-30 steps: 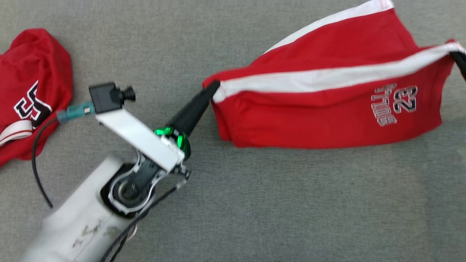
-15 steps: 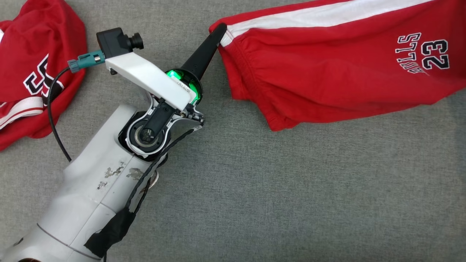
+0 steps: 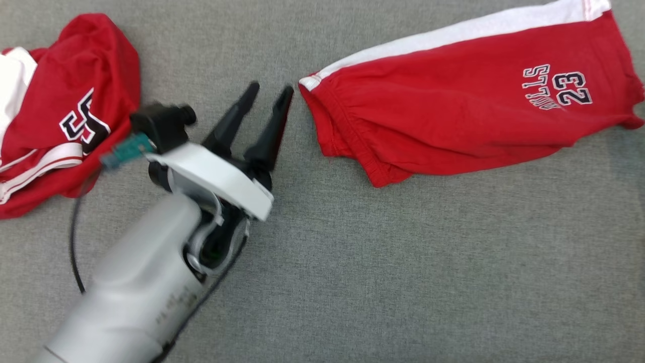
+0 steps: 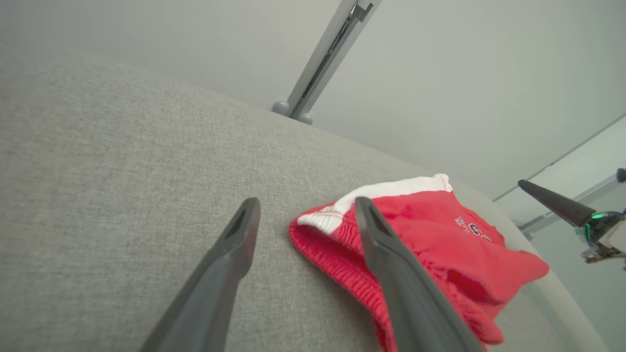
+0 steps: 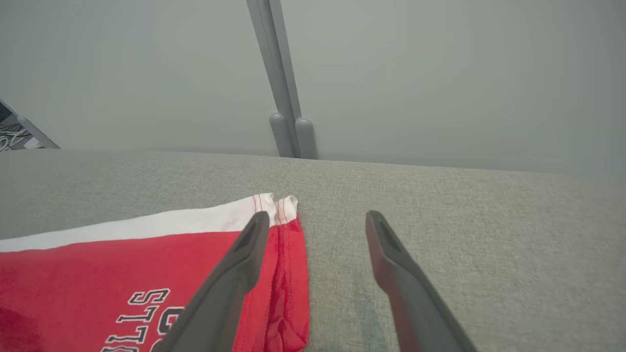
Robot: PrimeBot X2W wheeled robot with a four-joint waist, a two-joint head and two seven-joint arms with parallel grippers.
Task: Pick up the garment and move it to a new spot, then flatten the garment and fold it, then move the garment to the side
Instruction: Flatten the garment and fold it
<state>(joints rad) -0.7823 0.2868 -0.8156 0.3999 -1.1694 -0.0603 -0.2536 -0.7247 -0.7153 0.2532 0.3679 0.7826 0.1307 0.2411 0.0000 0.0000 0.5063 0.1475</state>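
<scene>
Red shorts (image 3: 453,121) with a white side stripe and a printed "23" lay on the grey woven surface (image 3: 403,282), at the far right of the head view. Their gathered waistband pointed left and the leg hems right. The cloth was rumpled, and its near edge was bunched into folds rather than flat.

The left gripper (image 3: 271,88) stood just left of the waistband corner, its two dark fingers spread in a V with nothing between them. Its right fingertip was just beside the white-striped corner, with a sliver of grey between the two. In the left wrist view that finger crossed in front of the waistband, and whether it touched the cloth could not be told there.

The right gripper (image 5: 318,217) was at the hem end of the shorts, by the far right corner where the white stripe ended. Its fingers were likewise wide apart and held nothing. In the right wrist view one finger lay across the stitched hem corner and the other over bare grey; whether it touched the cloth could not be told.

A jersey (image 3: 65,111), red with white trim and dark lettering, lay crumpled at the left, well apart from the shorts. Behind the surface rose a pale wall (image 5: 440,73) with a grey post (image 5: 281,88).
</scene>
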